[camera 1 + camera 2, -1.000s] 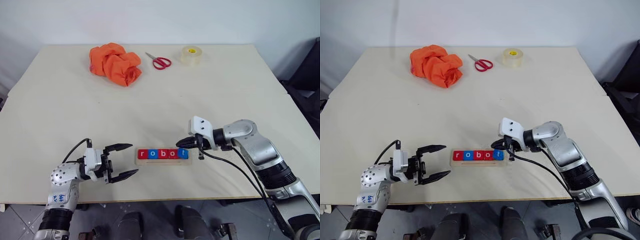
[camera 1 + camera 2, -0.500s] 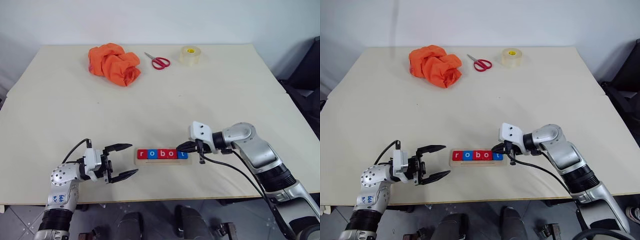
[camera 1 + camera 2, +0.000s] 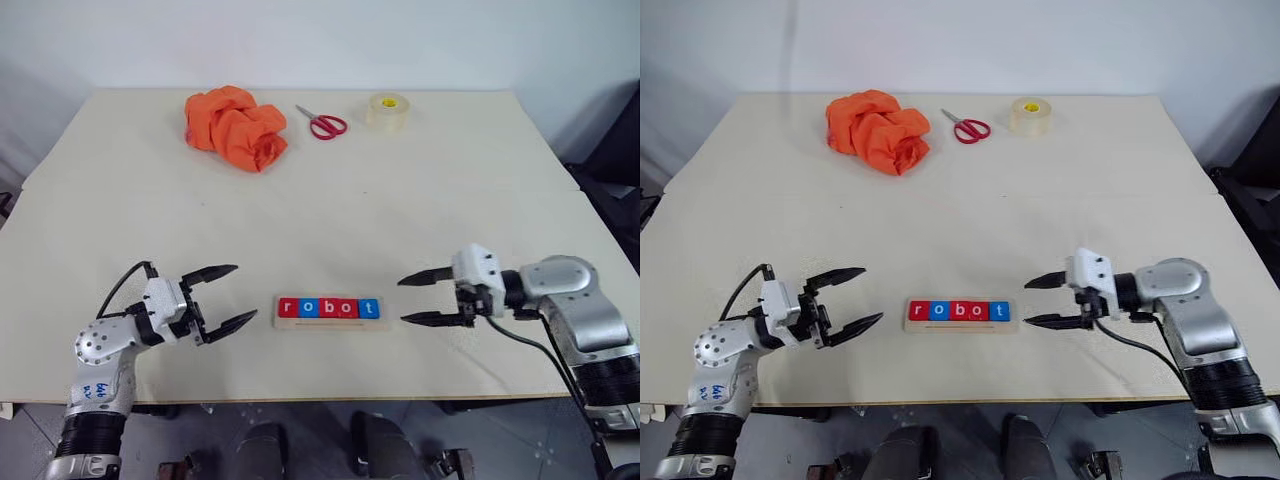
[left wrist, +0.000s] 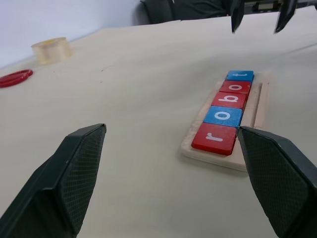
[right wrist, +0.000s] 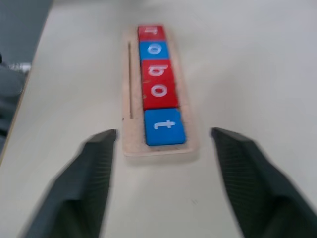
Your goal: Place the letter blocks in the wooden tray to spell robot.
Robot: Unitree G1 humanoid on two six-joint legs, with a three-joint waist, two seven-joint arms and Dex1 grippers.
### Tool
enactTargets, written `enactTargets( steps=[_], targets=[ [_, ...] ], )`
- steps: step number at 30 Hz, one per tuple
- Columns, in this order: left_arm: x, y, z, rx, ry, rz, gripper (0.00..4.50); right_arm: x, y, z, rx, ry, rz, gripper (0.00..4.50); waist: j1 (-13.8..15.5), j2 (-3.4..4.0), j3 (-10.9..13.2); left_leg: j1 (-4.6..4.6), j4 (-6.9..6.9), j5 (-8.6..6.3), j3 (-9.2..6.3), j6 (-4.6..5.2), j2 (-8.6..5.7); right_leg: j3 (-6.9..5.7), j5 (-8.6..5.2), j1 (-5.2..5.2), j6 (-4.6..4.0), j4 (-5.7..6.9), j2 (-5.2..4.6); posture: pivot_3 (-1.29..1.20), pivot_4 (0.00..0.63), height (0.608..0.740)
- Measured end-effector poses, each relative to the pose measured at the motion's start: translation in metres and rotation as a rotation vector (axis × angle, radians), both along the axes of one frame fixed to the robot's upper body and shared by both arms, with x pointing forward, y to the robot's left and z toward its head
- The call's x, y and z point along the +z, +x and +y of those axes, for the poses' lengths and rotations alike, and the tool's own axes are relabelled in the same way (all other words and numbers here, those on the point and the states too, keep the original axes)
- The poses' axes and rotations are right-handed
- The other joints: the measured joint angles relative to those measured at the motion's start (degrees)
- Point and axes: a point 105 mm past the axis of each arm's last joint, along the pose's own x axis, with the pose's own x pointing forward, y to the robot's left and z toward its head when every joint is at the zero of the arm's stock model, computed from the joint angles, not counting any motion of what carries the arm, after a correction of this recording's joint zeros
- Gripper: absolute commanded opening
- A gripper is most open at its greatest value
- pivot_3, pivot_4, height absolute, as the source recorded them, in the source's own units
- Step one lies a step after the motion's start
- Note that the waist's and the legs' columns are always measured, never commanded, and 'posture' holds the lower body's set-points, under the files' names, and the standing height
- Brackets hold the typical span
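In the left eye view, the five letter blocks point(image 3: 329, 308) are lying in a row in the wooden tray point(image 3: 329, 322) and are reading r, o, b, o, t – so the word is looking finished to me. The left gripper point(image 3: 222, 298) is hovering just beside the tray's "r" end with its fingers spread and nothing between them. The right gripper point(image 3: 424, 299) is hovering near the "t" end, apart from it, also released and empty.

The right eye view is showing the same: tray point(image 3: 958, 325) between the two grippers, neither one touching it.

In the left wrist view, the red "r" block point(image 4: 214, 139) is sitting nearest ahead of the open fingers point(image 4: 74, 168), with the other blocks running away behind it, all flat on the tray.

In the right wrist view, the blue "t" block point(image 5: 164, 126) is lying straight ahead between the open fingers point(image 5: 91, 173), free of them.

I judge nothing is left except perhaps drawing the arms away – the blocks are seeming well seated.
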Motion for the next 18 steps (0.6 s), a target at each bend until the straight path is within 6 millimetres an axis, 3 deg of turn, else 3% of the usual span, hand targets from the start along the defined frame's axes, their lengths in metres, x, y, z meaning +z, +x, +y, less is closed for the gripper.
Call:
enactTargets(
  steps=[1, 2, 7, 18],
  targets=[
    [0.002, -0.001, 0.002, -0.003, 0.005, -0.004, 4.5, 0.001, 0.001, -0.005, -0.003, 0.019, -0.002, 4.42, 0.03, 0.0, 0.0, 0.0, 0.0, 0.0, 0.0, 0.0, 0.0, 0.0, 0.0, 0.0, 0.0, 0.0, 0.0, 0.0, 0.15, 0.74],
    [0.003, -0.003, 0.005, -0.002, 0.006, -0.003, 4.5, 0.0, 0.003, -0.011, -0.018, 0.026, -0.004, 4.47, 0.05, 0.0, 0.0, 0.0, 0.0, 0.0, 0.01, 0.0, 0.0, 0.0, 0.0, 0.0, 0.0, 0.0, -0.01, 0.0, 0.15, 0.74],
    [0.01, -0.006, 0.018, 0.014, 0.01, -0.01, 4.5, -0.008, 0.009, -0.031, -0.051, -0.006, -0.007, 4.47, 0.08, 0.0, 0.0, 0.0, 0.01, 0.0, 0.02, 0.0, -0.01, 0.01, 0.0, 0.0, 0.0, 0.0, -0.02, 0.0, 0.15, 0.74],
    [0.017, -0.009, 0.021, -0.005, -0.011, -0.013, 4.5, 0.003, 0.022, -0.045, -0.073, 0.0, -0.036, 4.47, 0.07, 0.0, 0.0, 0.0, 0.03, 0.01, 0.03, -0.02, -0.01, 0.01, 0.0, -0.01, -0.01, 0.04, -0.03, 0.0, 0.15, 0.74]
  ],
)
